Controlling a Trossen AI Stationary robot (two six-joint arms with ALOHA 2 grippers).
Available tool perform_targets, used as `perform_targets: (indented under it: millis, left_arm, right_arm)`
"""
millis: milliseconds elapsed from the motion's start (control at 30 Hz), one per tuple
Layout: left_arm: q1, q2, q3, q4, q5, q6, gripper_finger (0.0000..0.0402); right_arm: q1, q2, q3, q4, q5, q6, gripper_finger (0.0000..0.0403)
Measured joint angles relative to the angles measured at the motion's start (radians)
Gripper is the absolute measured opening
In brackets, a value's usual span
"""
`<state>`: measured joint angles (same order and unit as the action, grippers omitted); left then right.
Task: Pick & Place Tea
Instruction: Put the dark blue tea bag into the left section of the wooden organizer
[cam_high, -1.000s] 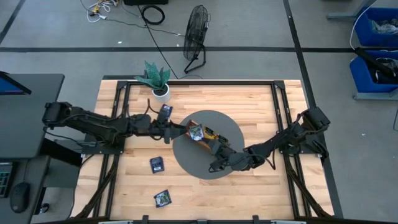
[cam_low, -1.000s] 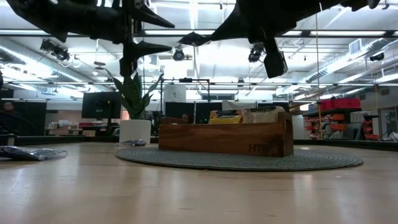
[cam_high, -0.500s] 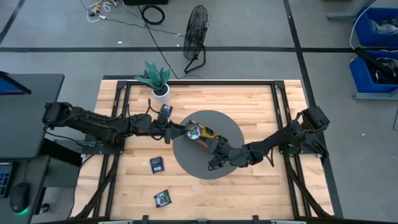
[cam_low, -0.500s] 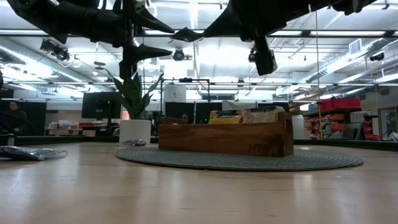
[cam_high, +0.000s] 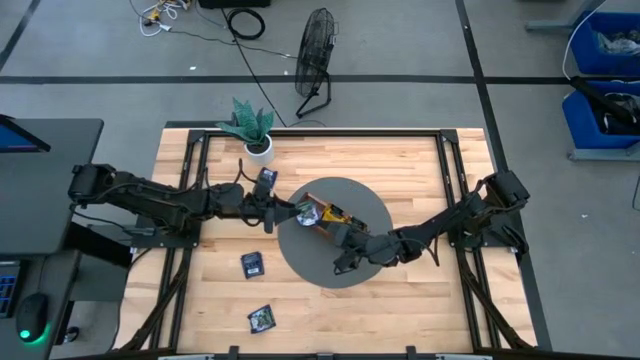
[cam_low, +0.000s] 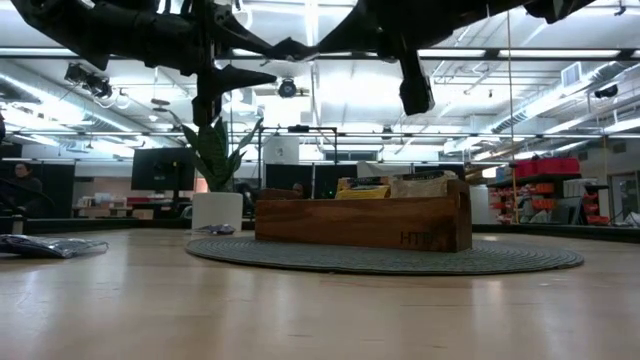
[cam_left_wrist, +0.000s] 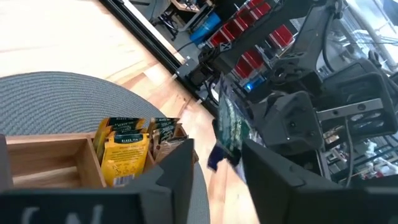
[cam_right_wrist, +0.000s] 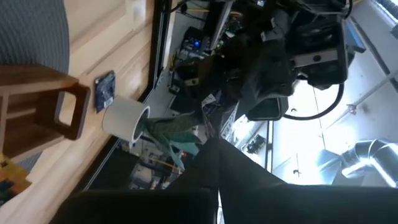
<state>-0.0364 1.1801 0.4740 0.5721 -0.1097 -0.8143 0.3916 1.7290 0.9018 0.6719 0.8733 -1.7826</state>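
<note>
Here: round grey mat (cam_high: 335, 262) mid-table, wooden tray (cam_low: 360, 220) on it with orange-yellow sachets (cam_left_wrist: 127, 155) upright inside. Above the tray's end, left gripper (cam_high: 300, 212) closing on a dark sachet (cam_left_wrist: 231, 127). Beside it over the mat, right gripper (cam_high: 345, 262) closed, holding the same sachet. On bare wood, three loose sachets (cam_high: 252, 265).

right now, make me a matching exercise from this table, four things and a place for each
Things
1. potted plant
2. wooden tray
3. left gripper
4. right gripper

Places
A. on the round grey mat
B. over the tray's left end, with a sachet between its fingers
C. at the table's far left corner
D. over the mat, beside the tray's near side

Pairs: 1-C, 2-A, 3-B, 4-D
</note>
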Motion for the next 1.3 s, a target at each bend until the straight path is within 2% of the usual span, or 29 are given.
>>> perform_targets:
  millis: [133, 300, 500, 733, 967, 1133, 1300]
  left_arm:
    - [0.000, 0.000, 0.000, 0.002, 0.000, 0.044, 0.0091]
    - [0.000, 0.000, 0.000, 0.002, 0.000, 0.100, 0.0012]
    - [-0.001, 0.000, 0.000, 0.003, 0.001, 0.169, 0.0004]
    - [-0.002, 0.000, 0.000, -0.002, 0.019, 0.273, 0.0002]
    - [-0.003, -0.001, 0.000, -0.052, 0.029, 0.382, 0.0001]
    - [-0.002, -0.003, 0.000, -0.104, 0.029, 0.432, 0.0001]
    - [-0.006, -0.004, 0.000, -0.135, 0.028, 0.492, 0.0001]
  right_arm:
    - [-0.008, 0.000, 0.001, -0.003, -0.021, 0.031, 0.0000]
    - [-0.016, 0.000, 0.001, -0.012, -0.028, 0.091, 0.0000]
    - [-0.016, 0.000, 0.002, -0.030, -0.016, 0.143, 0.0002]
    - [-0.014, -0.001, 0.002, -0.029, 0.104, 0.262, 0.0035]
    - [0.001, -0.006, 0.002, -0.056, 0.150, 0.358, 0.0063]
    - [0.003, -0.077, 0.002, -0.138, 0.134, 0.588, 0.0072]
    - [-0.015, -0.192, 0.002, -0.304, -0.024, 0.946, 0.0073]
